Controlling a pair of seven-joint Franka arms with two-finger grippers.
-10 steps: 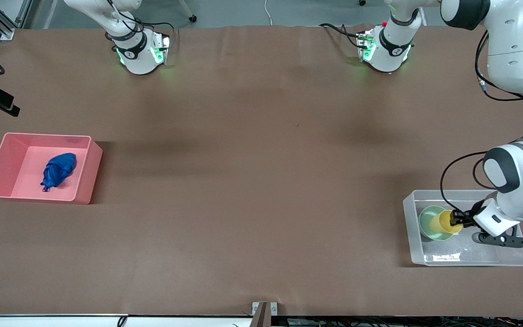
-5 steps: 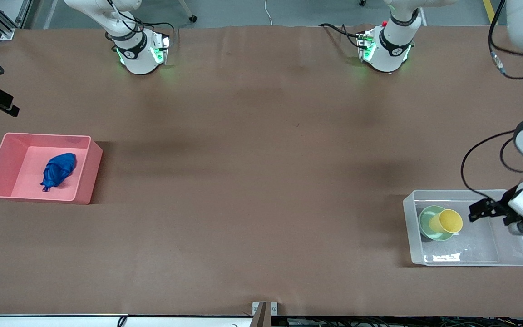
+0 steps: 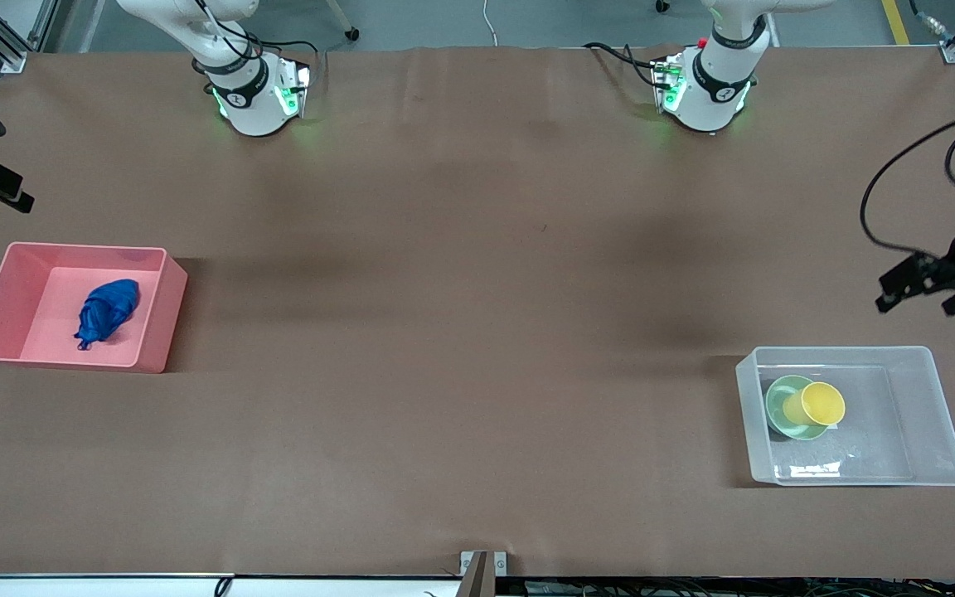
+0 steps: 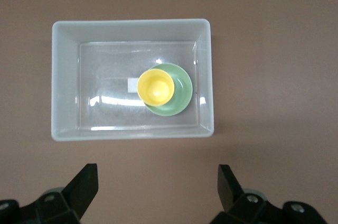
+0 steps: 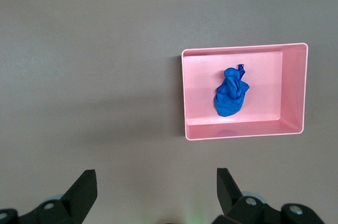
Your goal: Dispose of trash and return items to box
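We see the cup (image 3: 815,405) in the bowl (image 3: 786,408), inside the box (image 3: 933,419). Left gripper (image 3: 918,291) hangs wide, empty, over bare table near it. Right gripper (image 5: 156,195) wide, empty, high above the table.

Even, bright overhead light; soft shadows fall on the brown counter (image 3: 461,274) beside the clear rectangular plastic bin (image 3: 938,398), whose floor shows white glare streaks.

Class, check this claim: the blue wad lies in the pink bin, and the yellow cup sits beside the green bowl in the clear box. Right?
Not quite. The yellow cup sits in the green bowl, not beside it, as the left wrist view shows. The blue wad does lie in the pink bin, and the clear box holds both.
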